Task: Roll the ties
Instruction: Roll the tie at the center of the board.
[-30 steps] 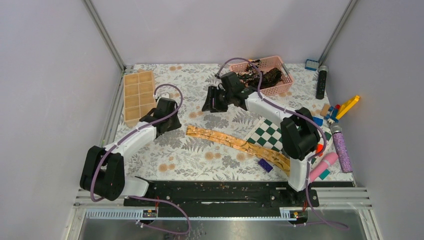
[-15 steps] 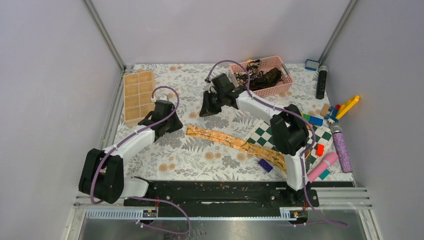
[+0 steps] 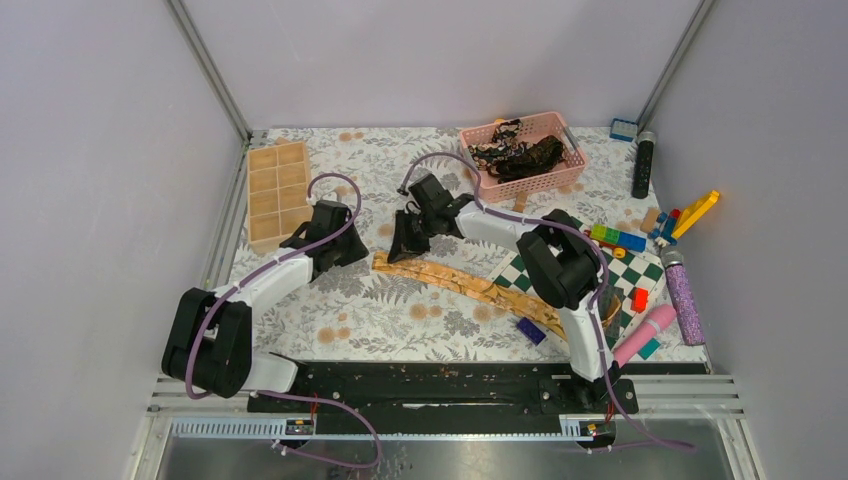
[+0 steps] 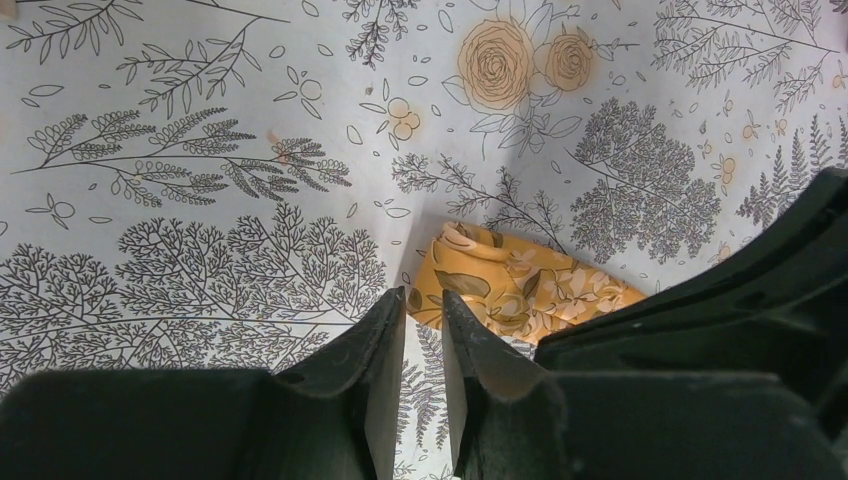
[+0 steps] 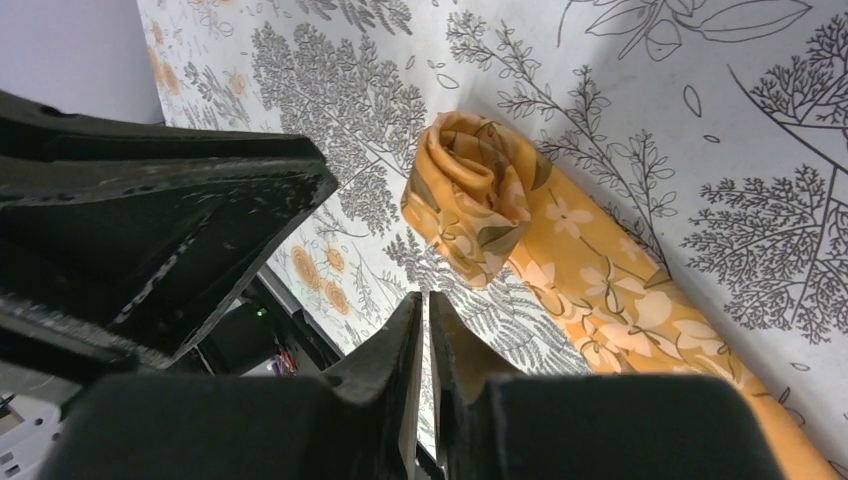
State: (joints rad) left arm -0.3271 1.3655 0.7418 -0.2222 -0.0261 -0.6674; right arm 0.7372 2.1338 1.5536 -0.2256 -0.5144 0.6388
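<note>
A golden-tan tie (image 3: 470,285) lies flat across the mat, from its left end to the checkered board. Its left end is curled into a small roll (image 5: 470,195), which also shows in the left wrist view (image 4: 500,280). My left gripper (image 3: 357,254) is shut and empty, low over the mat just left of that end (image 4: 423,297). My right gripper (image 3: 398,246) is shut and empty, just behind the same end (image 5: 422,298). Dark ties (image 3: 515,155) lie bunched in the pink basket (image 3: 560,184).
A tan grid tray (image 3: 277,190) lies at the back left. The green-and-white checkered board (image 3: 545,268) lies under the tie's right part. Toy bricks (image 3: 620,238), a black cylinder (image 3: 643,165), a purple glitter bottle (image 3: 684,300) and a pink tube (image 3: 648,332) crowd the right edge.
My right gripper has moved from beside the basket forward and left, down to the tie's left end. My left arm has barely moved.
</note>
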